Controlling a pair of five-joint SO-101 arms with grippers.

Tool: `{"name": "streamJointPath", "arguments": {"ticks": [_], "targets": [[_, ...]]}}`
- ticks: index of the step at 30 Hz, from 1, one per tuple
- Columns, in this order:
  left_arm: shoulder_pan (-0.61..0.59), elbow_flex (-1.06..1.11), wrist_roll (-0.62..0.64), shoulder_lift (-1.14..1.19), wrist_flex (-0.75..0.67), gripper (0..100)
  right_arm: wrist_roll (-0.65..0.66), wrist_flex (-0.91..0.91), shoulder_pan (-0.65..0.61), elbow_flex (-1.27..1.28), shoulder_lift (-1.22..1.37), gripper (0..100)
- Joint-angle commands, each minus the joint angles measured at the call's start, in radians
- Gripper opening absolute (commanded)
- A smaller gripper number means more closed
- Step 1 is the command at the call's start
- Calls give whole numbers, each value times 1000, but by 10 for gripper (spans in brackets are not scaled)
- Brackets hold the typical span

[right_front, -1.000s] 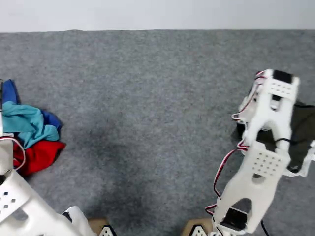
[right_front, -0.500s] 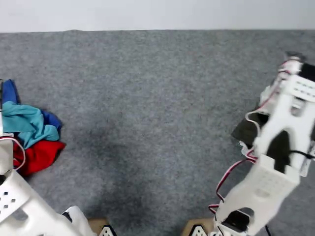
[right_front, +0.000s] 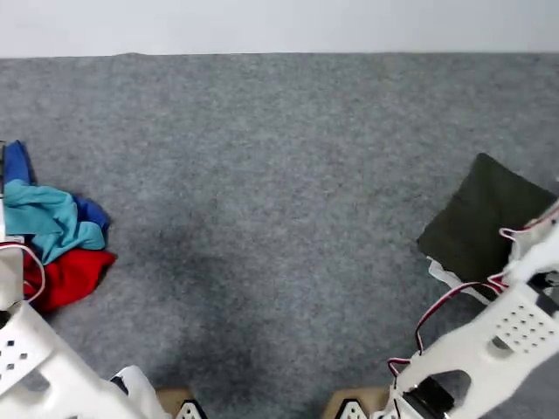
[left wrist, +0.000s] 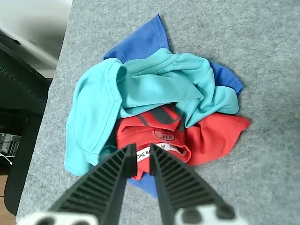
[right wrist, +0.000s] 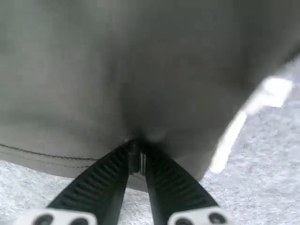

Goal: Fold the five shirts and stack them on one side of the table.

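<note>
- The right gripper (right wrist: 136,154) is clamped on an edge of the dark shirt (right_front: 485,214).
- That shirt lies folded at 3 o'clock on the table (right_front: 279,175), with white cloth (right_front: 444,274) peeking out at its 7 o'clock.
- The left gripper (left wrist: 140,157), fingers narrowly apart and empty, hangs over the pile at 9 o'clock: teal shirt (left wrist: 154,89), blue shirt (left wrist: 140,42), red shirt (left wrist: 211,140).

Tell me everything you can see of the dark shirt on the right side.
The dark shirt is dark olive, soft cloth, folded into a flat square, lying turned cornerwise on the right side of the grey table. A white cloth edge peeks from under its near side. The right gripper is shut on its stitched hem.
</note>
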Motion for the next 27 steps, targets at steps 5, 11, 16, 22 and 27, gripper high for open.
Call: {"name": "streamJointPath", "arguments": {"ticks": [5,11,16,22,27], "targets": [[3,-4,-6,-14,-12,58,9,41,-42,-15,-214,9],[32,-10,-8,-14,31,91,8,42,-173,-5,-410,9],[68,15,-11,3,109,179,-21,42,-274,147,-530,9],[32,136,-97,166,-8,191,-115,42,-354,419,-665,9],[-34,85,-176,319,-110,192,-120,41,-387,562,-748,9]]}}
